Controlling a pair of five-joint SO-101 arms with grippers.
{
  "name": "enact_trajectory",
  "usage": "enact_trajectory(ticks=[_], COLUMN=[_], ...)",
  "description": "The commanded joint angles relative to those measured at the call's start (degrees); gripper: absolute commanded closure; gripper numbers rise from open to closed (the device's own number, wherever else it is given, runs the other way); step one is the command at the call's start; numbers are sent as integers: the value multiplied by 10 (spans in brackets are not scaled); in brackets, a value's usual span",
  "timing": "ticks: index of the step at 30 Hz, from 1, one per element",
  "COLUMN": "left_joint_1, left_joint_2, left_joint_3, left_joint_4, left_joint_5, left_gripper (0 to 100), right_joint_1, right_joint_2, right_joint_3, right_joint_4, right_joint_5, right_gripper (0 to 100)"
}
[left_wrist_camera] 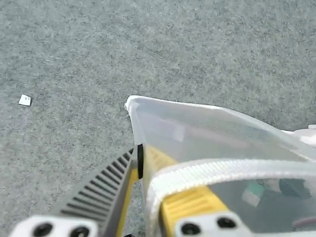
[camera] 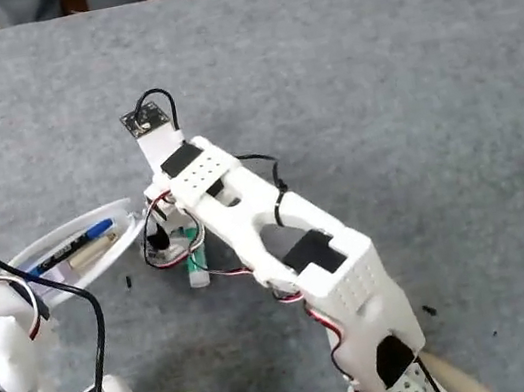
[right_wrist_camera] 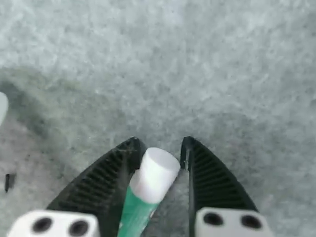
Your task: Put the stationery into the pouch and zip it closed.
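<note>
While the glue stick (right_wrist_camera: 148,187) lies on the grey desk (camera: 371,65), the right claw (right_wrist_camera: 159,143) stands spread around its capped end. One finger (right_wrist_camera: 106,173) touches the white cap and the other finger (right_wrist_camera: 212,177) stands just beside it with a thin gap, so nothing shows a firm pinch. In the high view the glue stick (camera: 195,260) sits under the right arm's wrist, just beside the near end of the pouch (camera: 92,270). Its long axis runs roughly toward and away from the arms' bases, with the white cap at the end nearer the bases and the green body behind it.

The left claw (left_wrist_camera: 140,158) is pressed together on the pouch (left_wrist_camera: 197,133), whose translucent wall is pinched between the grey ribbed finger (left_wrist_camera: 106,185) and the yellow one (left_wrist_camera: 190,202), near the corner where the white zip tape begins. The pouch's mouth gapes open — its long axis slants across the left side of the desk, rising toward the right arm. Inside it, lying along that same axis, are a blue pen (camera: 78,246) and a pale beige stick (camera: 94,252), side by side. A small white scrap (left_wrist_camera: 24,100) rests on the desk well apart from the pouch.
</note>
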Motion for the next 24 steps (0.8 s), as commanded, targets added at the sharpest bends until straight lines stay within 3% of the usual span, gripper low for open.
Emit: enact_trajectory(ticks=[1, 10, 20, 24], left_joint_1=[-7, -7, -7, -7], left_joint_2=[-4, -4, -4, -4], left_joint_3=[-7, -7, -6, -6], left_joint_4=[-23, -23, -23, -23], left_joint_5=[1, 0, 0, 0], left_gripper=[971, 971, 971, 971], right_joint_1=[-4, -3, 1, 16], right_joint_2=[3, -2, -102, -110], right_joint_3=[-9, -9, -6, -18], right_joint_4=[24, 25, 25, 74], right_joint_5=[-6, -4, -1, -5], right_gripper=[841, 841, 839, 839])
